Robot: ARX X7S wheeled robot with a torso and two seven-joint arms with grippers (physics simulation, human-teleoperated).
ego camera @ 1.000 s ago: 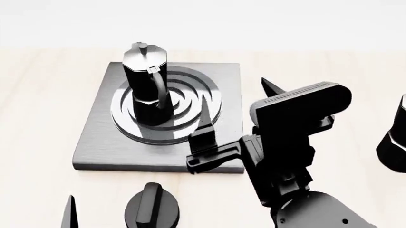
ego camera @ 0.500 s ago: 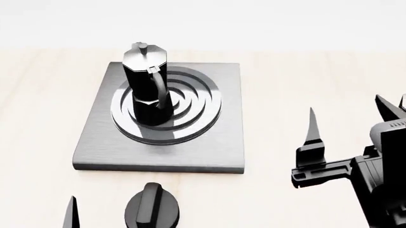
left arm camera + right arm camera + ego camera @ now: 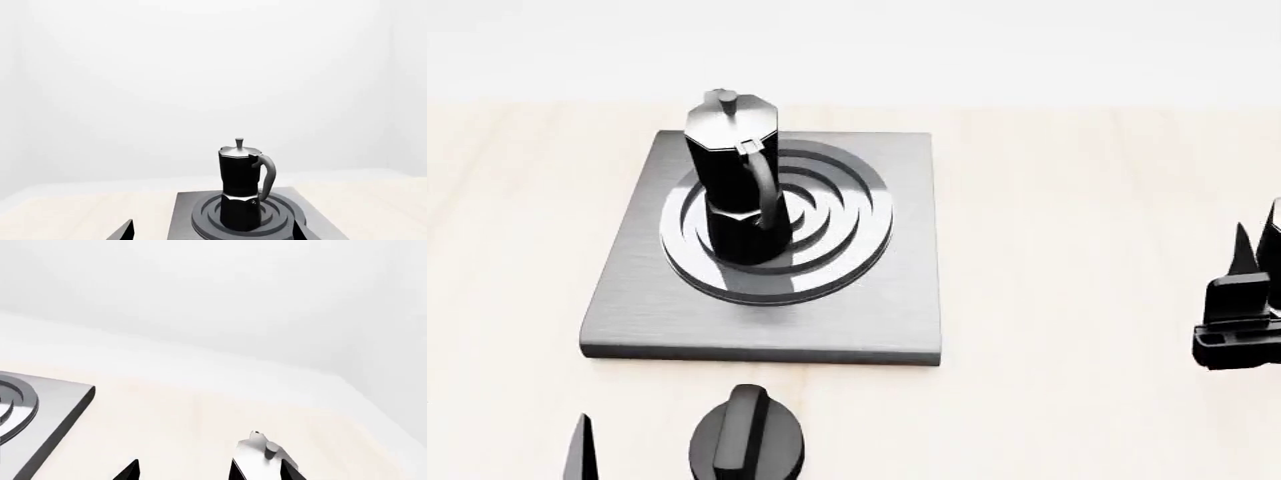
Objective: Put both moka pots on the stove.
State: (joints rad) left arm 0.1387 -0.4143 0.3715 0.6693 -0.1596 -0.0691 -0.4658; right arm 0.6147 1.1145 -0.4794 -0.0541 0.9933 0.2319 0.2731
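Nearest, the knob (image 3: 747,445) lay at the stove's six o'clock, the left fingers (image 3: 127,231) apart and empty. On the stove (image 3: 881,300) one moka pot (image 3: 734,180) stood upright on the burner. At three o'clock, well apart on the table (image 3: 1054,200), the right fingers (image 3: 133,471) were spread, still short of the second pot — not gripping. Rigid, smooth, top-heavy; likely best pinched across the faceted body — below the lid.

My right gripper (image 3: 1244,300) shows matte black, a slim fingertip tapering to a point above a blocky, stepped base. My left gripper (image 3: 582,448) shows just one black spike-like fingertip. Plain black throughout, with hard angular edges.
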